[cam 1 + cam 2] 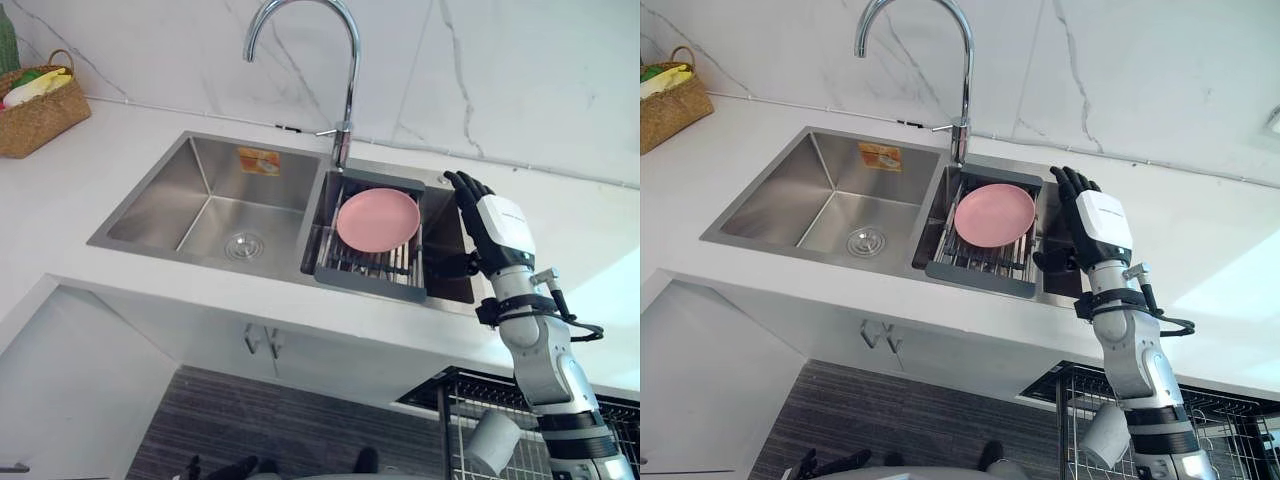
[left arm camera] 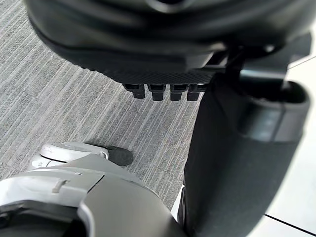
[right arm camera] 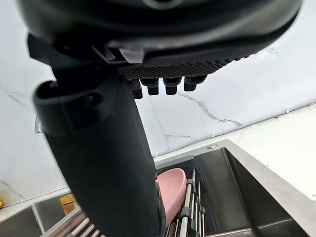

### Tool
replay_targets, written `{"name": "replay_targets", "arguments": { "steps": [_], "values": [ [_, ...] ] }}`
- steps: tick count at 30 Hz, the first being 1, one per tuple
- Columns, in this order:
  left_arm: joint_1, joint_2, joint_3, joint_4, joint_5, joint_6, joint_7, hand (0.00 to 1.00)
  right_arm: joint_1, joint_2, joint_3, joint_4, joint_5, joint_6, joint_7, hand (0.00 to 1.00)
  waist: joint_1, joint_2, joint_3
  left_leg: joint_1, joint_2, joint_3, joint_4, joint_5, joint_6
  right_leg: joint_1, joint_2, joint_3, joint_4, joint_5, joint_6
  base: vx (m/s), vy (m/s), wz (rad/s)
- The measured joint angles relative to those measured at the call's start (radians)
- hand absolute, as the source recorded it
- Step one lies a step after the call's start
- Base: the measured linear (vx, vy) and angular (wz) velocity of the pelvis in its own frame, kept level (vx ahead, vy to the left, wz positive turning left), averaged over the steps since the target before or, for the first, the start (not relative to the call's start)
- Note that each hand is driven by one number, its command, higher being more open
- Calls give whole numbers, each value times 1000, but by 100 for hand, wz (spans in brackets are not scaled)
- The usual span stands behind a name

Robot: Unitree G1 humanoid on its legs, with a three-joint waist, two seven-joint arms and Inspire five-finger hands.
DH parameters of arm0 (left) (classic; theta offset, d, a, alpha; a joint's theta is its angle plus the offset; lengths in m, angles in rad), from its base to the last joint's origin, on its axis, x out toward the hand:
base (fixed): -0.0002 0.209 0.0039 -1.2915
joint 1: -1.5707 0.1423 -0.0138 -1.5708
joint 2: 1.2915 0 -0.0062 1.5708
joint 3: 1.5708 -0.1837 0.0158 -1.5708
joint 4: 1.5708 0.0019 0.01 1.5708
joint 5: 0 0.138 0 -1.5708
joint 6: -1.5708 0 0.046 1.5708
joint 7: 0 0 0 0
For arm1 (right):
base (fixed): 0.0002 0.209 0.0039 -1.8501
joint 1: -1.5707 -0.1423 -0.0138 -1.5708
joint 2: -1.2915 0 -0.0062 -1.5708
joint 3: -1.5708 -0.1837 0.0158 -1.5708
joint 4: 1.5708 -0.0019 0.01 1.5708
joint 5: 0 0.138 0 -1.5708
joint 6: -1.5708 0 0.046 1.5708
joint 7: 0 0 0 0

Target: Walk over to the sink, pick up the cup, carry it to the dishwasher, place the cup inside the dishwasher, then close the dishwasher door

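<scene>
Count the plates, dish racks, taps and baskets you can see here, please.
Pink plate: 1
Grey dish rack: 1
Tap: 1
Wicker basket: 1
Total: 4

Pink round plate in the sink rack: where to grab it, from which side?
Likely best: pinch the pink round plate by its right rim, coming from the right. It leans tilted in the grey dish rack, so that edge stands free while the lower edge sits among the bars. The right hand, open, hovers just right of the rack.
</scene>
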Motion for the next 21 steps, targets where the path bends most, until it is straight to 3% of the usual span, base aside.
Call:
{"name": "replay_targets", "arguments": {
  "steps": [11,21],
  "values": [
    [-2,2,-3,18,0,-5,3,100,-18,9,94,95,-82,-31,-129,100,7,2,-23,-7,-1,-17,3,3,4,2,-1,-16,0,0,0,-1,4,3],
    [-4,2,-4,17,1,-4,2,100,-114,14,169,226,-133,-1,-138,100,29,3,-24,-21,-4,-52,7,8,3,8,-5,-48,-1,-1,0,-11,13,9]
  ]
}}
